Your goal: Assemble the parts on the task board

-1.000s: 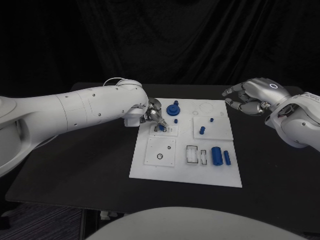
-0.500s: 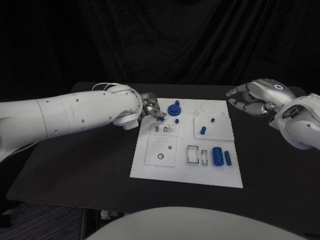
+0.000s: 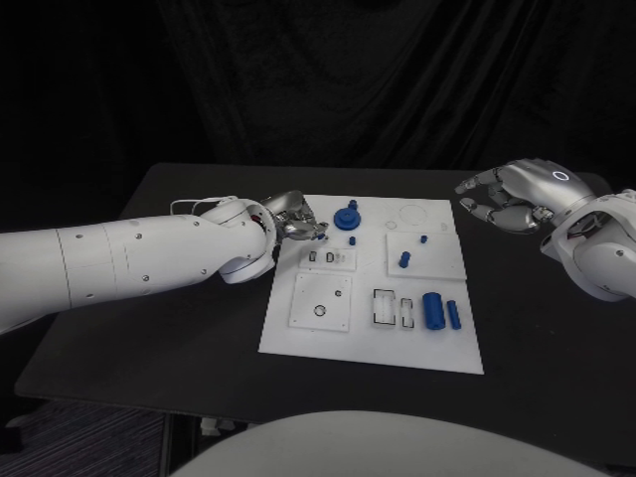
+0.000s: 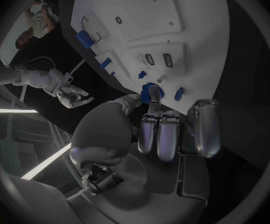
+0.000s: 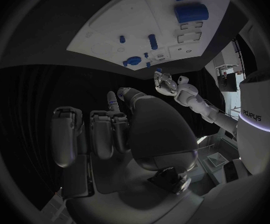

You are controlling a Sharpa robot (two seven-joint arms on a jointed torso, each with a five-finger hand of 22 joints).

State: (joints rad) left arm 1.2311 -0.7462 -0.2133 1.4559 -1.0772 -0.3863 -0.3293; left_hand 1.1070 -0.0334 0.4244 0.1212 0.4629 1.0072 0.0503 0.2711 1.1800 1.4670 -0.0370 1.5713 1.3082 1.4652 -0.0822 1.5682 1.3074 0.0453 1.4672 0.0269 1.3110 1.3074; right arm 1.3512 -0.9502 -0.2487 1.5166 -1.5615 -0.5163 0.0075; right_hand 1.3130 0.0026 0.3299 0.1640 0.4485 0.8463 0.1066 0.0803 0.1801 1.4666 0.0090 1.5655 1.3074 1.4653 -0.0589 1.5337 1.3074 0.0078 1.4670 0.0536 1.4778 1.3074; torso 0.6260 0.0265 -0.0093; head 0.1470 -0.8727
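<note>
Task board (image 3: 350, 328): white plate in the middle of the black table (image 3: 146, 328), its long axis running near to far, the near end skewed slightly rightward.
Parts: a large blue cylinder (image 3: 431, 309) and a slim bar (image 3: 453, 315) lie in the near right area, both lengthwise near to far; a short peg (image 3: 402, 259) sits mid-right; a round knobbed piece (image 3: 348, 218) stands at the far edge, left of centre.
Left hand (image 3: 295, 221): over the board's far left corner, just beside the knobbed piece; fingers curled in. Whether it pinches a small part I cannot tell.
Right hand (image 3: 512, 197): raised off the board's far right corner, well apart from the parts, fingers curled in, nothing in them.
Step in hand: likely working the far left slots (image 3: 327, 257).
Doing it well: line any part's long axis with its slot before pressing, and come down straight so the board does not shift.
</note>
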